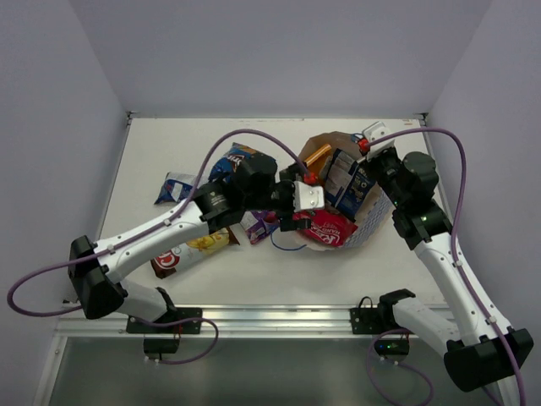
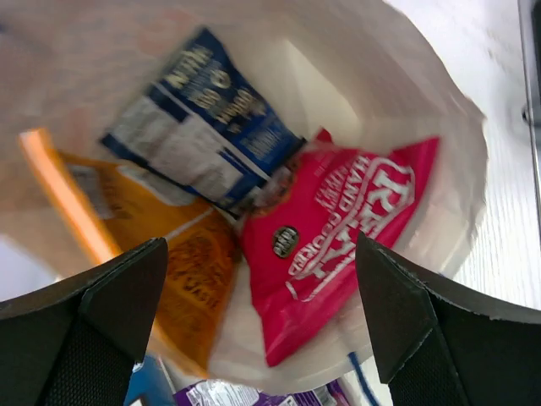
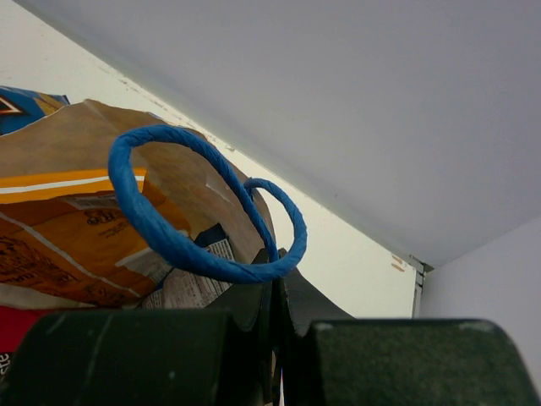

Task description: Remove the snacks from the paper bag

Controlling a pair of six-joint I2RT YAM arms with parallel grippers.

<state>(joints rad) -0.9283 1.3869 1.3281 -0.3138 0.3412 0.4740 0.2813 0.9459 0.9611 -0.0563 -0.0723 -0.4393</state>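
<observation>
Hovering spread wide and grasping nothing, the left hand [image 2: 260, 245] is facing the pink-red packet [image 2: 338, 228], with the orange packet [image 2: 194, 279] and blue-white packet [image 2: 203, 135] lying beside it inside the paper bag [image 1: 376, 218] on the table [image 1: 161, 144]. The right hand [image 3: 275, 292] is pinching the bag's rim by the cord handles [image 3: 161, 228]. A shallow bite is risking the glossy film slipping free; catching the cream lining would likely be dragging the whole bag and tearing paper at that pinch

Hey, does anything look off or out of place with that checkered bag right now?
Yes. The paper bag is tipped on its side rather than standing, its crumpled mouth facing the open left gripper, while the right gripper pinches its rim. A pink-red packet lies at the mouth's lower lip.
</observation>
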